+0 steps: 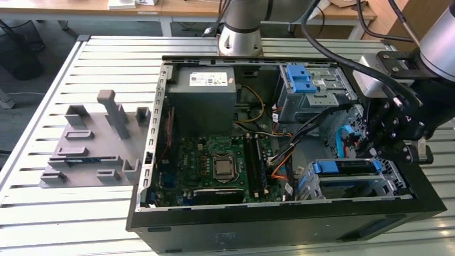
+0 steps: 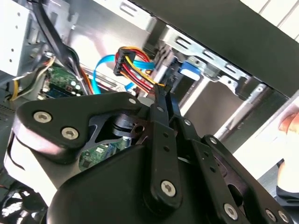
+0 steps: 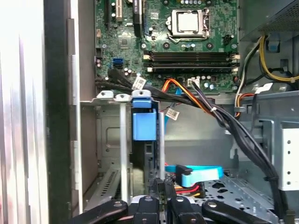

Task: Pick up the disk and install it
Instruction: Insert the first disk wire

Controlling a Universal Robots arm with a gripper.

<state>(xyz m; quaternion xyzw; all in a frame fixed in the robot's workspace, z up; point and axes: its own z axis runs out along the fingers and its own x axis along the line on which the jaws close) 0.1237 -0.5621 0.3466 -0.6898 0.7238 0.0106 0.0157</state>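
Observation:
The disk (image 1: pixel 346 167) lies in the lower drive cage (image 1: pixel 387 184) at the front of the open computer case, on the exterior view's right; its blue bracket (image 1: pixel 325 167) faces the motherboard. In the first wrist view the disk (image 3: pixel 147 158) stands slotted in the cage under its blue tab (image 3: pixel 143 123). My gripper (image 1: pixel 373 152) hangs just above and behind the cage. Its fingertips (image 3: pixel 160 185) are pressed together by the disk's end, with nothing seen between them. In the second wrist view the shut gripper (image 2: pixel 163 91) points beside the blue bracket (image 2: pixel 189 68).
A blue flat cable (image 3: pixel 198 176) and a red-yellow-black power plug (image 2: pixel 128 58) lie right by the fingertips. Black cable bundles (image 3: pixel 233 126) cross toward the motherboard (image 1: pixel 213 162). An upper cage with a blue latch (image 1: pixel 299 80) and a grey power supply (image 1: pixel 202 96) sit behind. A grey fixture (image 1: pixel 96 144) stands outside the case.

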